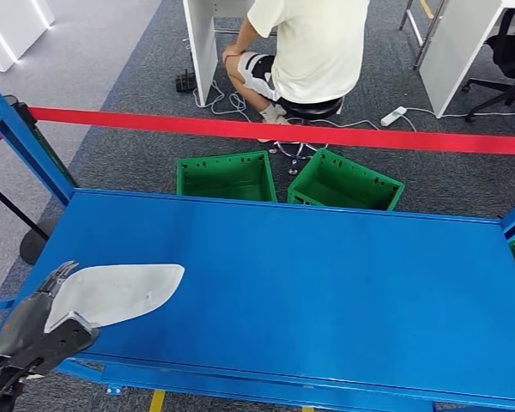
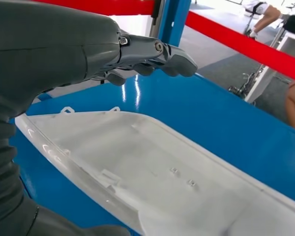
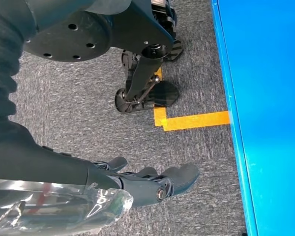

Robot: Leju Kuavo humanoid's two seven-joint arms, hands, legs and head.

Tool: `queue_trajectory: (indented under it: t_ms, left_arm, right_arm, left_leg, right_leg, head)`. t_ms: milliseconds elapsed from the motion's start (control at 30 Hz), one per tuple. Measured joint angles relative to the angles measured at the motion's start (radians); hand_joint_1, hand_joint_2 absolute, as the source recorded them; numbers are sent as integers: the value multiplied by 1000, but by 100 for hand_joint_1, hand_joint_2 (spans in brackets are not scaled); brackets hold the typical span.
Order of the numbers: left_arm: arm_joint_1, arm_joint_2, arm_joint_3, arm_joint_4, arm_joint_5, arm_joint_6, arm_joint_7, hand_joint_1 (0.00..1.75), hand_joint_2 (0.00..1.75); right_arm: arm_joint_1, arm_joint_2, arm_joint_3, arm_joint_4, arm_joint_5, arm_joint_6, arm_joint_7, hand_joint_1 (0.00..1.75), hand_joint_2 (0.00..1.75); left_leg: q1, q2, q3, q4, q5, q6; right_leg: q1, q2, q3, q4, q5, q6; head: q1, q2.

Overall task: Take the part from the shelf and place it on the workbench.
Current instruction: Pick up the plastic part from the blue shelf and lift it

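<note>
The part [image 1: 122, 292] is a long, flat white plastic shell tapering to a point. It lies low over the near left corner of the blue workbench [image 1: 319, 292]; I cannot tell whether it touches the top. My left hand [image 1: 34, 322] is open at its wide end, fingers stretched out, not gripping it. In the left wrist view the fingers [image 2: 153, 54] reach out above the part [image 2: 157, 172], whose ribbed inner side faces the camera. My right hand [image 3: 149, 182] hangs beside the bench edge [image 3: 231, 128] over the carpet, fingers stretched out, holding nothing.
Two green crates [image 1: 226, 176] [image 1: 346, 182] stand on the floor beyond the bench. A red barrier tape [image 1: 293, 133] runs across behind them, and a person [image 1: 306, 51] sits on a stool further back. Blue frame posts [image 1: 21, 137] rise at the left. Yellow floor tape [image 3: 190, 120] lies near the bench.
</note>
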Motion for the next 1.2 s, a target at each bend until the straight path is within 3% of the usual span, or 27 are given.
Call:
queue_trajectory:
  t_ms: [167, 400, 600, 967, 1033, 1167, 1200]
  left_arm:
    - [-2, 27, -23, 11, 5, -11, 7, 0, 175]
    - [-12, 115, -90, 36, 51, -14, 27, 0, 175]
    - [-52, 159, -140, 72, -2, 1, 27, 0, 175]
    - [-149, 167, -193, 186, -148, 6, 37, 0, 175]
    - [-161, 164, -197, 202, -167, 0, 38, 9, 175]
    - [-185, 153, -206, 233, -190, -6, 35, 168, 175]
    - [-189, 150, -208, 240, -194, -6, 32, 175, 175]
  right_arm:
    - [-2, -2, -6, 8, 11, -1, -3, 0, 175]
    - [-14, -14, -14, 36, 30, -11, -16, 0, 175]
    - [-23, -21, -15, 59, 45, -17, -25, 0, 175]
    - [-36, -26, -15, 87, 61, -22, -27, 0, 175]
    - [-37, -27, -15, 89, 62, -23, -27, 0, 175]
    - [-38, -28, -15, 93, 64, -25, -27, 0, 175]
    - [-38, -29, -15, 94, 64, -25, -27, 0, 175]
  left_leg:
    - [0, 0, 0, 0, 0, 0]
    - [0, 0, 0, 0, 0, 0]
    - [0, 0, 0, 0, 0, 0]
    - [0, 0, 0, 0, 0, 0]
    - [0, 0, 0, 0, 0, 0]
    - [0, 0, 0, 0, 0, 0]
    - [0, 0, 0, 0, 0, 0]
  right_leg:
    - [0, 0, 0, 0, 0, 0]
    - [0, 0, 0, 0, 0, -1]
    - [0, 0, 0, 0, -1, -1]
    - [0, 0, 0, 0, 0, -1]
    - [0, 0, 0, 0, 0, -1]
    - [0, 0, 0, 0, -1, -1]
    - [0, 0, 0, 0, -1, -1]
  head:
    - [0, 0]
    - [0, 0]
    - [0, 0]
    - [0, 0]
    - [0, 0]
    - [0, 0]
    - [0, 0]
